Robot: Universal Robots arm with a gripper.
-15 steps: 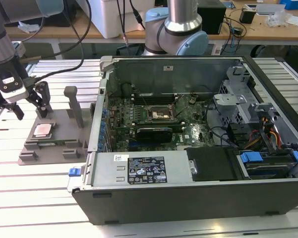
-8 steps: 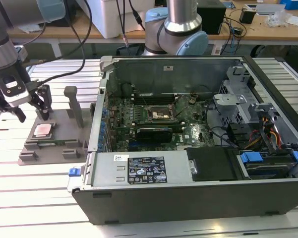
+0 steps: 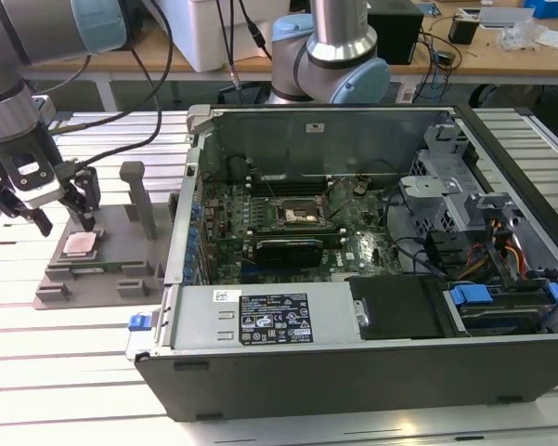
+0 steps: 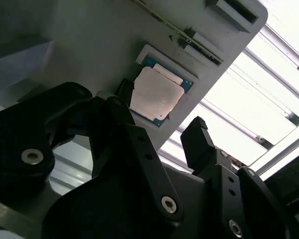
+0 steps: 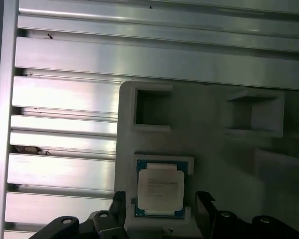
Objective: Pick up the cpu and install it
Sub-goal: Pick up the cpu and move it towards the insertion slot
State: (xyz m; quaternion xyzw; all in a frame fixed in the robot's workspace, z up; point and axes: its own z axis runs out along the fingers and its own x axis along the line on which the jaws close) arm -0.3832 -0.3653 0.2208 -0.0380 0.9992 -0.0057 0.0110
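Gripper (image 3: 63, 216) hanging close over the cpu (image 3: 79, 244), fingers (image 4: 199, 137) spread apart, grasping nothing, one either side; cpu lying flat in the grey fixture tray (image 3: 121, 269) on the tabletop (image 3: 56, 372); open computer case (image 3: 371, 353) alongside

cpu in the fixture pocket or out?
In: the cpu lies flat in its grey fixture pocket, open fingers on either side.

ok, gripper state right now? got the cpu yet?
Gripper: open, holding nothing. Its fingers stand apart on either side of the cpu, which lies in the grey fixture tray.
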